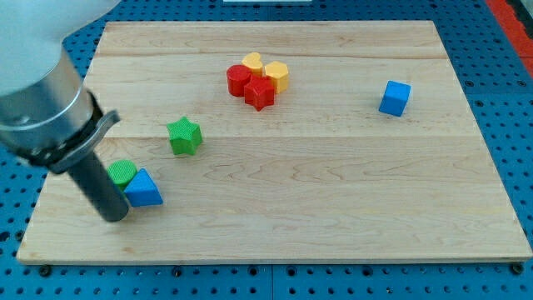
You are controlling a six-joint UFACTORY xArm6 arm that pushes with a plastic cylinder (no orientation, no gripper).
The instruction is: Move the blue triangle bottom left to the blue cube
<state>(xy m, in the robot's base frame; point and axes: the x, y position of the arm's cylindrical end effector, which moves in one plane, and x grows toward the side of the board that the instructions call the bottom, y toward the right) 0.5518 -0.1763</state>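
The blue triangle (144,189) lies near the view's bottom left of the wooden board. The blue cube (395,97) stands far off at the view's upper right. My tip (114,217) rests on the board just left of and slightly below the blue triangle, close to or touching its left edge. The dark rod rises from it up to the view's left into the grey arm.
A green cylinder (122,172) sits right behind the blue triangle, partly hidden by the rod. A green star (184,136) lies above and to the right. A cluster of a red cylinder (239,79), red star (260,92), yellow block (251,62) and yellow hexagon (277,76) sits at the top centre.
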